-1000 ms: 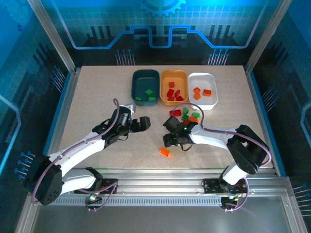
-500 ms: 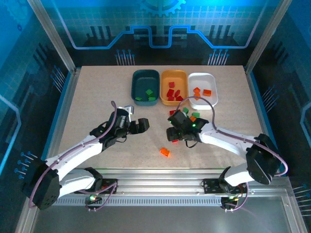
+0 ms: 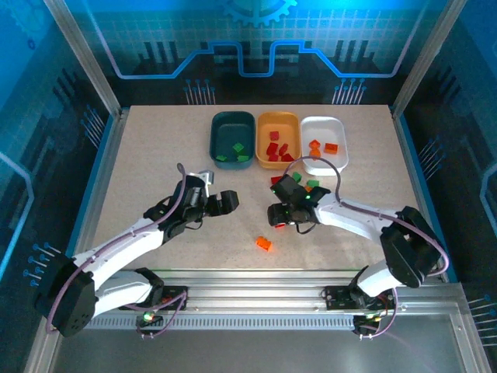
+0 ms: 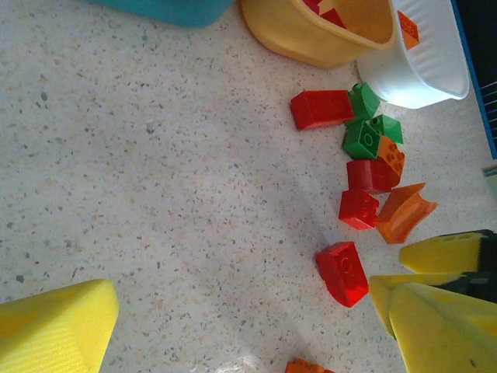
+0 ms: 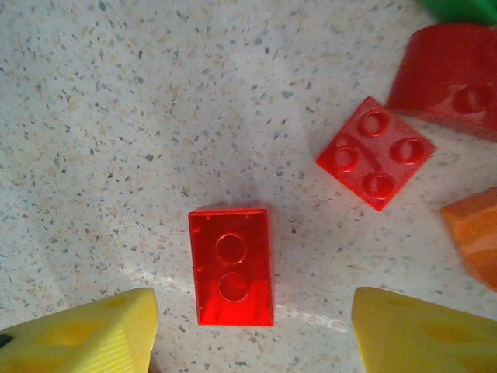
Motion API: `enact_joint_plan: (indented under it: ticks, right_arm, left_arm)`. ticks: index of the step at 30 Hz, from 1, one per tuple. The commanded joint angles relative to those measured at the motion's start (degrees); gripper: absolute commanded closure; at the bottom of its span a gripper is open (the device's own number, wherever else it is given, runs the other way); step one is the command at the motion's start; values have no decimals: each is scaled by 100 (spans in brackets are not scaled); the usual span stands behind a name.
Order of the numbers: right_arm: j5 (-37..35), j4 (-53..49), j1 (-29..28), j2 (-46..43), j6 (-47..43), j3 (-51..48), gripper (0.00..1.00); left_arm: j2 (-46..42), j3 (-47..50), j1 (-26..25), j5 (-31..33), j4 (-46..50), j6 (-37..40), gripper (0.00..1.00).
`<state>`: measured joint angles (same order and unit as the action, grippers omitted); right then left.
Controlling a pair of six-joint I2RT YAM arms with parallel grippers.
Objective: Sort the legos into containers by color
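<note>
Teal, orange, white: three trays side by side along the far side of the table (image 3: 155,155), seen from above. In the teal tray (image 3: 229,128), three green bricks (image 3: 238,148). In the orange tray (image 3: 279,123), a handful of red bricks (image 3: 273,137). In the white tray (image 3: 324,130), a few orange bricks (image 3: 331,148). Just in front of the orange and white ones, a loose pile (image 3: 297,182) of red, green and orange on the table. Nearer the arms, a lone orange brick (image 3: 264,243), well apart from the rest. Wide open, the left claw (image 3: 220,192), over bare table left of the pile, nothing in it. Down at the pile's near edge, the right claw (image 3: 281,219).

Over to the left wrist: yellow pads (image 4: 54,330) far apart, empty table between. Corner of the teal tray at the top edge, red inside the orange tray, one orange brick inside the white. Pile spread just below those two.

Right wrist now: jaws parted, one either side of a red two-stud brick (image 5: 231,266) lying flat on the table, gaps on both sides, no grip. Near it, not touching, a red four-stud brick (image 5: 375,153).
</note>
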<state>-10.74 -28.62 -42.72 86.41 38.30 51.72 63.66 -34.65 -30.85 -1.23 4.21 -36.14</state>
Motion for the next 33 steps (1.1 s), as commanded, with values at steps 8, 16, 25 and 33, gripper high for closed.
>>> enact_joint_plan:
  ticks: [8,16,25,33]
  right_arm:
    - [161,231,-184,822,10,264,54]
    - [124,-51,-167,427,-205,741,75]
    - [252,-104,1492,793,-815,2457,75]
    - [824,-184,2166,2764,-818,4490,74]
  left_arm:
    - [-248,274,58,-26,-45,-103,8]
    - [-263,122,203,-51,111,-64,5]
    - [206,268,1669,-1567,-267,-1026,1]
    - [1024,525,1951,-2584,-1317,-1561,1]
